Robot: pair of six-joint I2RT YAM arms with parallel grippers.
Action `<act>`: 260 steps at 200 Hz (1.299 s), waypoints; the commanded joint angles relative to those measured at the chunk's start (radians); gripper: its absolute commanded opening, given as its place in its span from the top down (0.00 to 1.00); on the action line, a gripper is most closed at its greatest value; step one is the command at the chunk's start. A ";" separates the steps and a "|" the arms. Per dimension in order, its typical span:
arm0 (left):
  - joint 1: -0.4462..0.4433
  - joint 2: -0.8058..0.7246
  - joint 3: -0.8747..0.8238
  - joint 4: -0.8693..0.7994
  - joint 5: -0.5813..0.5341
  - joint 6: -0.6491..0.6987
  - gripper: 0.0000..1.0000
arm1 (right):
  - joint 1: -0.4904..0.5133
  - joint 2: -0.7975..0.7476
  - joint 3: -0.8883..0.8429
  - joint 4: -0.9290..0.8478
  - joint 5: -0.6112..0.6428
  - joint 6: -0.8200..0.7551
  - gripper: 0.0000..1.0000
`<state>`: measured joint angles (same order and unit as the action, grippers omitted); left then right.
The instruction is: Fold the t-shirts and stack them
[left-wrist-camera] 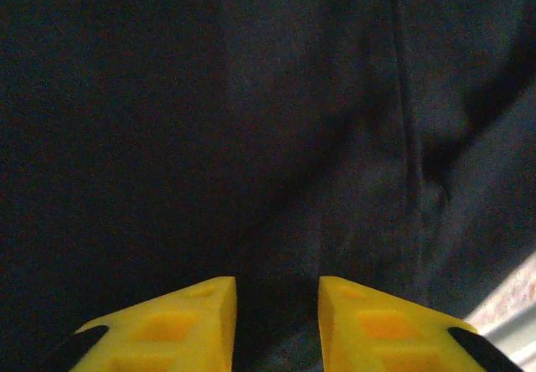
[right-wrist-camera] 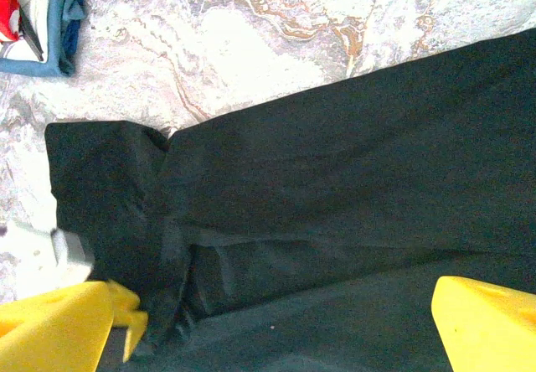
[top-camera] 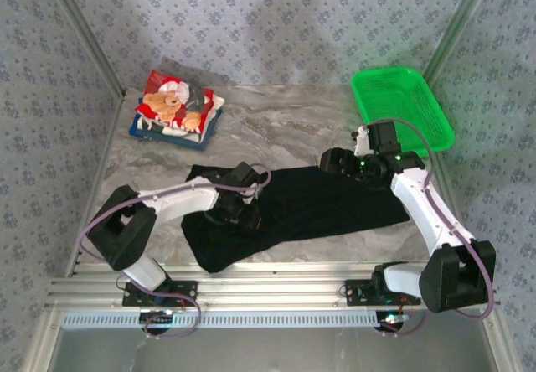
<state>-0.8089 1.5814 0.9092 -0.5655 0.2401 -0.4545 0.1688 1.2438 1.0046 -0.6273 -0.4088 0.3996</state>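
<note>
The large black t-shirt point(top-camera: 310, 204) point(right-wrist-camera: 335, 179) point(left-wrist-camera: 251, 137) lies spread across the middle of the table, partly folded into a long band. My left gripper point(top-camera: 243, 213) point(left-wrist-camera: 276, 305) is down on its left part, jaws narrowed, with a gap showing dark cloth between them. My right gripper point(top-camera: 331, 161) point(right-wrist-camera: 280, 322) hovers wide open over the shirt's far edge, with nothing between its fingers. The red-and-white teddy-bear t-shirt point(top-camera: 176, 108) point(right-wrist-camera: 12, 3) lies folded at the back left, on top of the dark blue t-shirt point(top-camera: 180, 137) point(right-wrist-camera: 71, 20).
A green mesh basket point(top-camera: 402, 104) stands at the back right corner. Bare marble tabletop point(top-camera: 276, 125) point(right-wrist-camera: 251, 45) lies between the folded pile and the black shirt. Patterned walls close in the table on three sides.
</note>
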 commanded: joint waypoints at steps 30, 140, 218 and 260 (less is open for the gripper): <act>-0.081 -0.169 -0.072 0.083 0.174 -0.132 0.69 | 0.011 0.018 0.007 0.007 -0.010 0.020 0.00; 0.087 -0.140 -0.031 0.019 -0.186 -0.230 0.72 | 0.083 0.055 0.019 0.022 0.008 0.036 0.00; -0.085 -0.103 -0.161 0.084 -0.078 -0.235 0.81 | 0.082 0.027 -0.001 -0.007 0.025 0.021 0.00; -0.050 -0.237 -0.171 -0.027 -0.135 -0.287 0.78 | 0.079 0.107 0.022 -0.091 0.088 0.025 0.00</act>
<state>-0.8959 1.4338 0.7170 -0.4858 0.1520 -0.6918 0.2478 1.2976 1.0050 -0.6353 -0.3809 0.4255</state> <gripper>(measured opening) 0.206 0.998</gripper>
